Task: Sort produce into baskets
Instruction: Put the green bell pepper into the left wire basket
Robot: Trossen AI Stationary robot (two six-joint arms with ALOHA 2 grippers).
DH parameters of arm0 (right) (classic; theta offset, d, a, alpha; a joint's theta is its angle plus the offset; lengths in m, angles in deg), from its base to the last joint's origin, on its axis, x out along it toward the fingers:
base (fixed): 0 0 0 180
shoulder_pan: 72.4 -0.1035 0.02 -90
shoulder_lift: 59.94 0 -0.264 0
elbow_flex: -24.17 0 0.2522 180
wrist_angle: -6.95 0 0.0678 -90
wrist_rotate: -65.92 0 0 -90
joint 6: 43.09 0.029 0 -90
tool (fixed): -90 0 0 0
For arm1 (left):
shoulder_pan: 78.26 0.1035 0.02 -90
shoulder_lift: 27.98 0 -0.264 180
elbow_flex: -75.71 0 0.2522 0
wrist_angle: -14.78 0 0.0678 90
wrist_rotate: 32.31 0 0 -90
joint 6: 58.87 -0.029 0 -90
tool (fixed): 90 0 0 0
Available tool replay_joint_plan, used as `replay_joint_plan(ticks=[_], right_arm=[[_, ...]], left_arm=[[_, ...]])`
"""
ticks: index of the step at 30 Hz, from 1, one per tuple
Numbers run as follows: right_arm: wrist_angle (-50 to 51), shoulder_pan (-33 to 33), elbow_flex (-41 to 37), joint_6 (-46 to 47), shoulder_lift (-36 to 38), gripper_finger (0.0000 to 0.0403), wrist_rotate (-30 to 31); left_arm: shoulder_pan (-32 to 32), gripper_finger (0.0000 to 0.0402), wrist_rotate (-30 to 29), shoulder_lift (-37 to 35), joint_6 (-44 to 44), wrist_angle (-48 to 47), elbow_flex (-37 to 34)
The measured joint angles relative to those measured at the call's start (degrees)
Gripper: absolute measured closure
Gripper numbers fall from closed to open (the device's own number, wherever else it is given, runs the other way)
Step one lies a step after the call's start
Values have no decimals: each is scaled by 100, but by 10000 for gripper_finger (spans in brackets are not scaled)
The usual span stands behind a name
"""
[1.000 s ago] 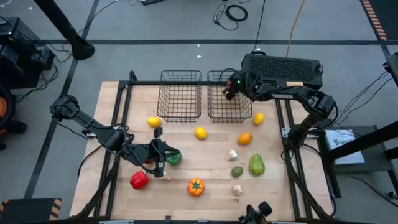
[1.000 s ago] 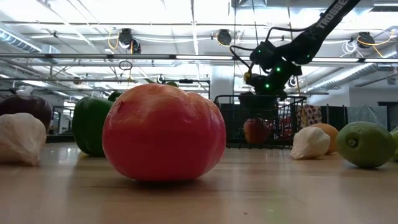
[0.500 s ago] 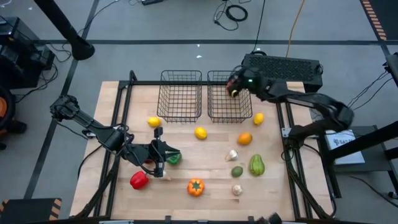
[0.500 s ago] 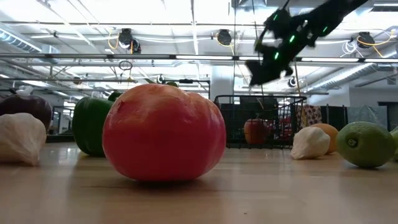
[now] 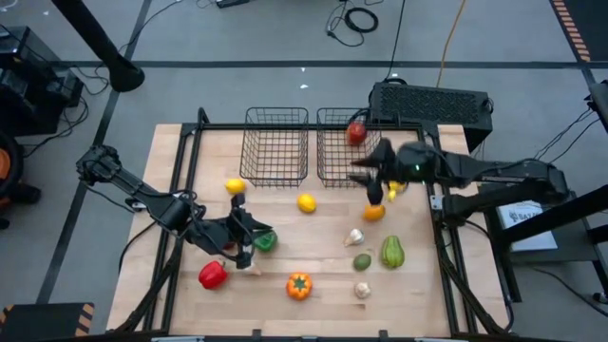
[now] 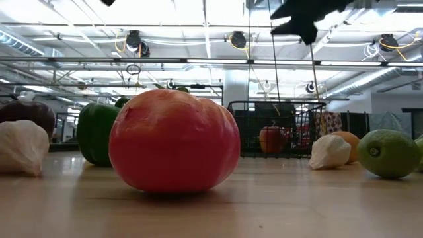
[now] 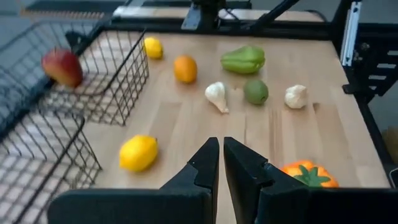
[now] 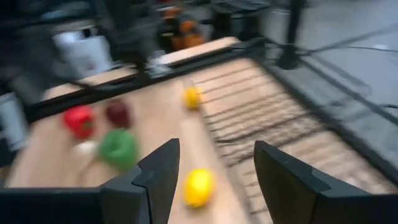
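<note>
Two dark wire baskets, left (image 5: 276,147) and right (image 5: 334,160), stand at the table's far side. A red apple (image 5: 356,131) lies in the right basket's far corner; it also shows in the low view (image 6: 271,139) and the left wrist view (image 7: 62,67). My right gripper (image 5: 372,179) is open and empty (image 8: 216,149), in the air by the right basket's near right corner, above the orange (image 5: 374,213). My left gripper (image 5: 247,235) is shut and empty (image 7: 221,152), beside a green pepper (image 5: 266,241).
Loose on the table are lemons (image 5: 235,186) (image 5: 306,202) (image 5: 395,184), a red pepper (image 5: 212,275), an orange pepper (image 5: 298,285), a light green pepper (image 5: 392,252), a green round fruit (image 5: 362,261) and whitish bulbs (image 5: 353,237) (image 5: 362,290). A black box (image 5: 432,104) stands behind the right basket.
My right gripper has risen from the right basket's far corner and swung toward the table's near edge, to above the orange. The red apple stays lying in the basket.
</note>
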Motion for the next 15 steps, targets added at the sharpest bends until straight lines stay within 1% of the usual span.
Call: replay_joint_plan(ticks=[4,8,9,11,13,15], right_arm=[[39,-963,0,-5,-174,204,3],[373,-1806,-2,-116,-526,204,9],[421,-1980,-6,-116,-646,204,45],[417,-2316,-7,-115,-927,204,298],[340,-2533,-11,-280,-1190,204,592],[121,-2620,-11,-469,-1446,204,749]], left_arm=[[-13,368,105,0,718,-547,0],[-86,368,340,3,1536,-1220,0],[-113,368,370,23,1731,-1331,0],[-191,368,421,64,2047,-1537,0],[-273,368,338,102,2368,-1657,-1],[-325,368,18,200,2567,-1642,0]])
